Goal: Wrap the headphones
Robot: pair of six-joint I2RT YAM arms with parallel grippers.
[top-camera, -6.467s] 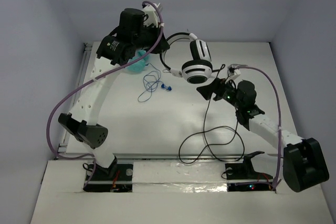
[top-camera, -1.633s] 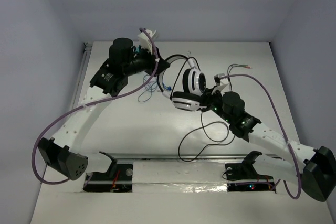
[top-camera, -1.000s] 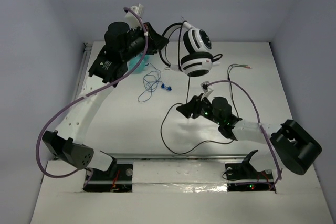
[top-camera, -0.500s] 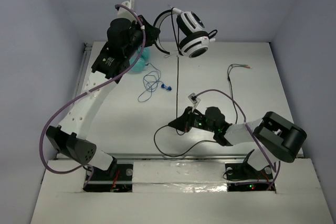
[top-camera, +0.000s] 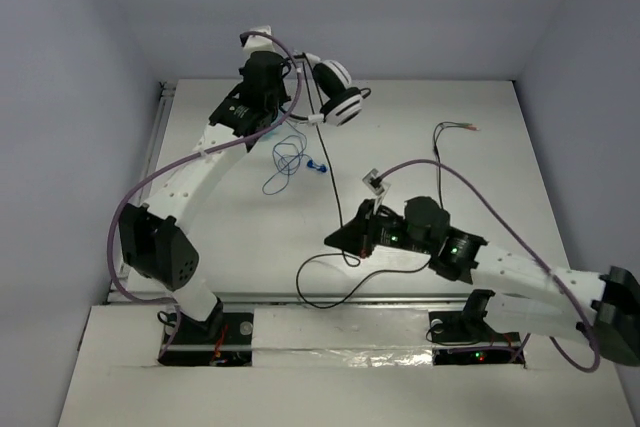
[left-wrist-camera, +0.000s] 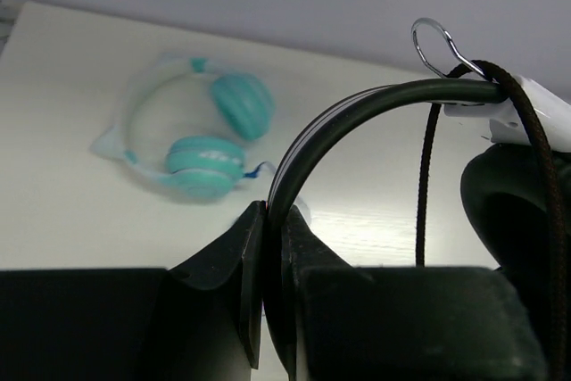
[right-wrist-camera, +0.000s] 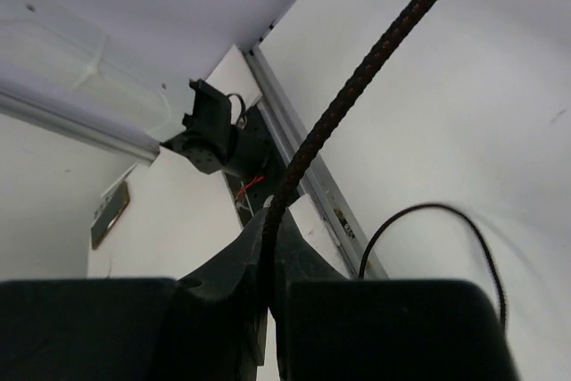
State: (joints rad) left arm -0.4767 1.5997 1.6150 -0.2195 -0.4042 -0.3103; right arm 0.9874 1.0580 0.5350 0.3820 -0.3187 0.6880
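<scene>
Above white tabletop [top-camera: 480, 147], left tool [left-wrist-camera: 268, 247] clamps the headphones [top-camera: 338, 99] by the headband [left-wrist-camera: 357, 109]; right tool [right-wrist-camera: 268, 252], at 6 o'clock, pinches their taut cable [right-wrist-camera: 357, 86].

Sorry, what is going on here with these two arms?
The left gripper is shut on the headband of the headphones, holding them above the far part of the table. The right gripper is shut on their cable nearer the front; the rest lies in a loose loop. Teal headphones lie aside.
</scene>
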